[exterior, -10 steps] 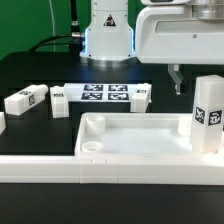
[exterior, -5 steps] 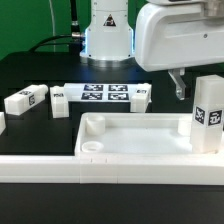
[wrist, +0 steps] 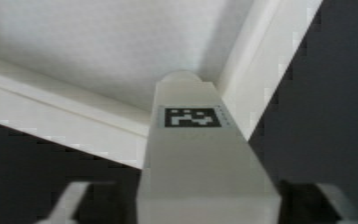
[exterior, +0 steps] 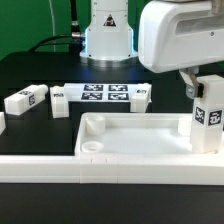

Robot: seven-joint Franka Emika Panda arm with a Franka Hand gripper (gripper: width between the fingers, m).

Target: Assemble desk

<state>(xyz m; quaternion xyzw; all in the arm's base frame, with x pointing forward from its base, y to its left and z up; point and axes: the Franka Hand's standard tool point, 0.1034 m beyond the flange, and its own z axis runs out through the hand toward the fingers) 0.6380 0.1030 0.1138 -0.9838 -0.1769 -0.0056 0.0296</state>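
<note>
Black desk (exterior: 40,70), green backdrop. Leg (exterior: 208,112) stands upright at corner of tray top (exterior: 130,135), exterior view's right; long axis vertical. End effector (exterior: 191,88) just above it, fingers apart, straddling leg's upper end, no contact I can see. My read: already closing on the leg.

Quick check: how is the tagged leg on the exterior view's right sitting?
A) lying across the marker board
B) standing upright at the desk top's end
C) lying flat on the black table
B: the leg stands upright, tag facing the camera, with its base at the desk top on the exterior view's right.
</note>
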